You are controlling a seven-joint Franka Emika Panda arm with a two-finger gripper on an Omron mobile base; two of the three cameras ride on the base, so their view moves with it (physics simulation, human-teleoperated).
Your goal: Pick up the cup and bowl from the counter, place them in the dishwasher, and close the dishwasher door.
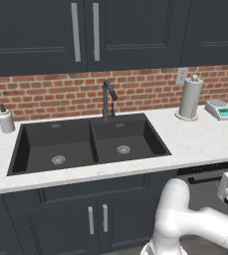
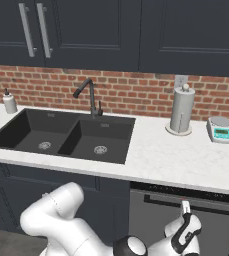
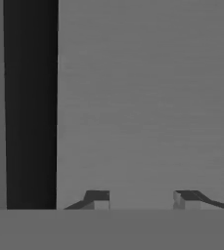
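Note:
The dishwasher door (image 2: 151,220) is a flat grey panel standing upright under the counter (image 2: 161,155), with a dark bar handle (image 2: 191,205) near its top. My gripper (image 2: 185,207) is right in front of the door, just below that handle, and also shows at the right edge (image 1: 227,183). In the hand view the gripper (image 3: 142,200) is open, with nothing between its fingertips (image 3: 98,199). The grey door panel (image 3: 147,97) lies close ahead, with its black bar handle at the left. The cup and the bowl are out of view.
A black double sink (image 1: 85,142) with a faucet (image 1: 108,99) is cut into the counter. A soap bottle (image 1: 6,120) stands at the left, a paper towel roll (image 1: 190,97) and a white-and-teal scale (image 1: 220,109) at the right. Dark cabinets (image 1: 98,219) sit below the sink.

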